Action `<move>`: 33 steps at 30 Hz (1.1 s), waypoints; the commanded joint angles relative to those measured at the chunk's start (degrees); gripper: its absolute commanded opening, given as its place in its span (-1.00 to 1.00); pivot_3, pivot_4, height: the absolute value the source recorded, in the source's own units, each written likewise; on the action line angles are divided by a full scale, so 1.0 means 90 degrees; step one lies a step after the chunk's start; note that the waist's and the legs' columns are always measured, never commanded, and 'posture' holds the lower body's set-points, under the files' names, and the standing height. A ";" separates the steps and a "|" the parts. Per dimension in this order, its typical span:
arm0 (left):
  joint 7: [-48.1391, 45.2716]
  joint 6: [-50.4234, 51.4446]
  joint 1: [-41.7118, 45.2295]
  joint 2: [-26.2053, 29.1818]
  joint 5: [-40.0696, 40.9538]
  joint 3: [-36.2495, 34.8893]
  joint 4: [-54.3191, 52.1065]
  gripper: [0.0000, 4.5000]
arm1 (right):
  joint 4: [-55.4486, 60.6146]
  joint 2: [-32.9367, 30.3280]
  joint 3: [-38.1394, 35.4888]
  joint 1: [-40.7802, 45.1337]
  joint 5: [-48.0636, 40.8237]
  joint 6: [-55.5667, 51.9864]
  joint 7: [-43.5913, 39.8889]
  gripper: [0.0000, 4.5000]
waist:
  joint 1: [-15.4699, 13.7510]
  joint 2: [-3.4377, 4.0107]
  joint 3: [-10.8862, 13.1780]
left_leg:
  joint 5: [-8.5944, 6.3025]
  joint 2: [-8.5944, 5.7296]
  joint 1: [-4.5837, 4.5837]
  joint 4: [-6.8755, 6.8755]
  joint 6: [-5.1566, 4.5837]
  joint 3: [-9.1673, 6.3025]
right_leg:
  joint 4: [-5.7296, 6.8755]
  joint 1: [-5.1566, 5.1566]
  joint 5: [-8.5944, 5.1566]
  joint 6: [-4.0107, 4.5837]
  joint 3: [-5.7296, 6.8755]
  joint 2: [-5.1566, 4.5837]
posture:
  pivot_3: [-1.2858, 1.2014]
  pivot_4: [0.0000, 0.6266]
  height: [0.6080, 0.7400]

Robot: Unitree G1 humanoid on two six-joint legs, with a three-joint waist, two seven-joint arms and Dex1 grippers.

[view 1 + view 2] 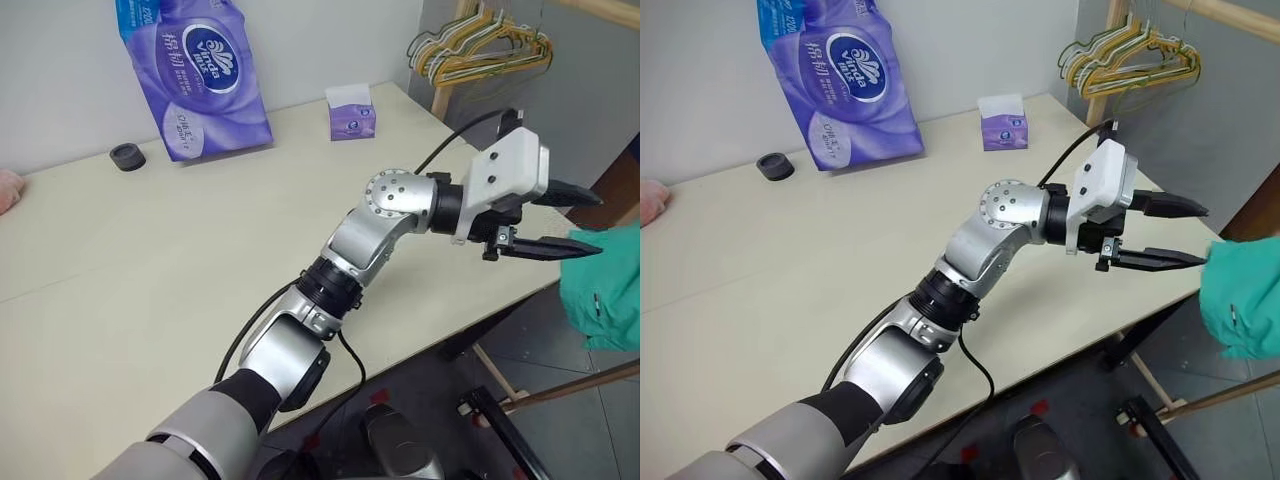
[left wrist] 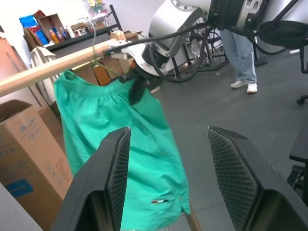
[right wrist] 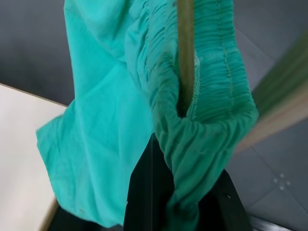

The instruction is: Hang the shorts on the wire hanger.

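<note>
Left arm is reaching across the frame from lower left, its left gripper (image 1: 560, 222) pointing out past the bench (image 1: 150, 250) edge with the fingers (image 2: 115, 168) standing apart and nothing between them. Just beyond the fingertips the shorts (image 2: 120, 144) are hanging in the air off the bench's right side, waistband gathered at the top, one leg hem with a small dark mark hanging lowest. In the left wrist view the right gripper (image 2: 137, 86) is holding them up at the waistband beside a wooden rail (image 2: 48, 67); in its own wrist view the fingers are clamped together on bunched waistband elastic, with a thin upright rod (image 3: 186, 53) passing through the gathers. A thin curved wire, likely the wire hanger (image 2: 91, 36) hook, is showing above the rail, but whether the shorts are properly seated on it cannot be told. Bunched coloured hangers (image 1: 480, 45) are sitting on a rack behind the bench; tissue pack (image 1: 190, 75), small tissue box (image 1: 350, 110) and a dark ring (image 1: 127, 156) are lying well clear. Risk, as judged: the grip is taking only a fold of elastic, so the fabric may be slipping out if the arm swings. The open left fingers could snag the hanging leg and drag the shorts off whatever is supporting them
</note>
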State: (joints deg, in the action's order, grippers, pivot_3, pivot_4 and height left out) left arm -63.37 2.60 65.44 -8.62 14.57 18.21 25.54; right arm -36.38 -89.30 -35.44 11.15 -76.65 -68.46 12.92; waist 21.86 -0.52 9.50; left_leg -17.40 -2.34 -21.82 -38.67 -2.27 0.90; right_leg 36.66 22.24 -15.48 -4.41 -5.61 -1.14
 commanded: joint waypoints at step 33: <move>-0.0249 -0.0735 0.1326 -0.1202 0.0453 -0.0090 0.1360 0.21 | 0.1980 0.1270 -0.1612 0.1886 0.4529 -0.2514 -0.1859 0.47 | 0.0056 0.0045 0.0031 | -0.0003 -0.0001 0.0006 -0.0004 0.0002 0.0012 | 0.0018 0.0007 0.0007 -0.0020 -0.0017 -0.0006 | -0.35 -0.47 1.00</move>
State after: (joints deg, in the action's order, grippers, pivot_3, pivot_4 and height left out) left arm -65.18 -4.04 73.97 -9.76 17.14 17.74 40.02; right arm -22.63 -77.72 -45.99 26.01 -38.17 -88.88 -4.90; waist 22.36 -0.12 9.77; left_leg -17.43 -2.35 -21.77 -38.71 -2.25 1.01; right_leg 36.82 22.30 -15.42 -4.60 -5.77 -1.19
